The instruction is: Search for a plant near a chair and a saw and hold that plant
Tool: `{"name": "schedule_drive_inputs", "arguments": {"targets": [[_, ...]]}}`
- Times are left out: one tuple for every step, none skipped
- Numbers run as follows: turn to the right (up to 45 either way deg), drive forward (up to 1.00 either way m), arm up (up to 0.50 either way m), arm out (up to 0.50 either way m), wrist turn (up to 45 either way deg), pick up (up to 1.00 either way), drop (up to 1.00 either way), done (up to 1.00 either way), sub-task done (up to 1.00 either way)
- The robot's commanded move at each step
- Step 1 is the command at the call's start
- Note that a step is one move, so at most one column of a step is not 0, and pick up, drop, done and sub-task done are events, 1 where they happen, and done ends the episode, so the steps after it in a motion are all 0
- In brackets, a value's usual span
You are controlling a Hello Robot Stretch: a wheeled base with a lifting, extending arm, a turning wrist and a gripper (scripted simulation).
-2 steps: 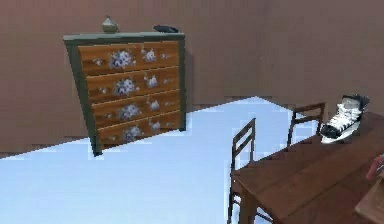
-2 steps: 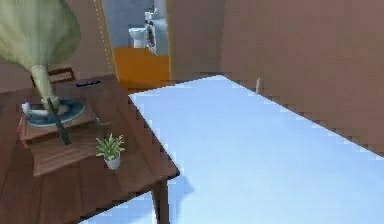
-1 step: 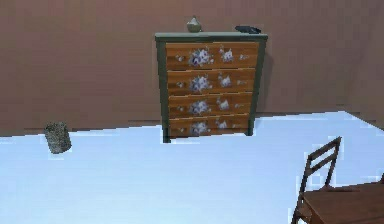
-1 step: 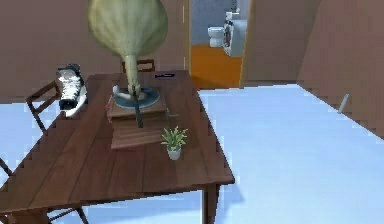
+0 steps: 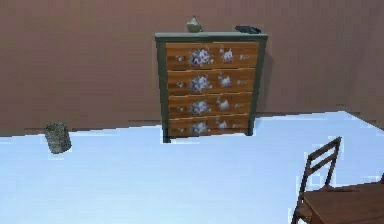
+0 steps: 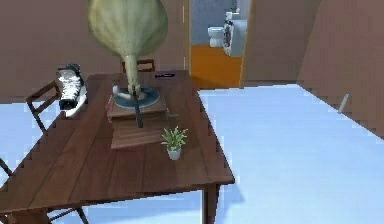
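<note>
On the wooden table (image 6: 90,160) a gramophone (image 6: 128,40) with a wide horn stands mid-table. A grey-and-white thing (image 6: 70,88) sits at the table's far left corner, with a chair (image 6: 42,100) beside it. The plant (image 6: 175,139), small and green-leaved in a white pot, stands near the table's right edge. The gripper's state and its place relative to the plant cannot be told.

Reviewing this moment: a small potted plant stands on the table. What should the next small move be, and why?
Probably start extending the arm toward the potted plant. It stands near the middle of the arm side view on the wooden table, in front of the gramophone, with a chair at the table's side.
</note>
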Motion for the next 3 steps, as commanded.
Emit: {"name": "schedule_drive_inputs", "arguments": {"targets": [[0.0, 0.0, 0.34, 0.0, 0.0, 0.0, 0.0, 0.0, 0.0], [0.0, 0.0, 0.0, 0.42, 0.0, 0.0, 0.0, 0.0, 0.0], [0.0, 0.0, 0.0, 0.0, 45.0, 0.0, 0.0, 0.0, 0.0]]}}
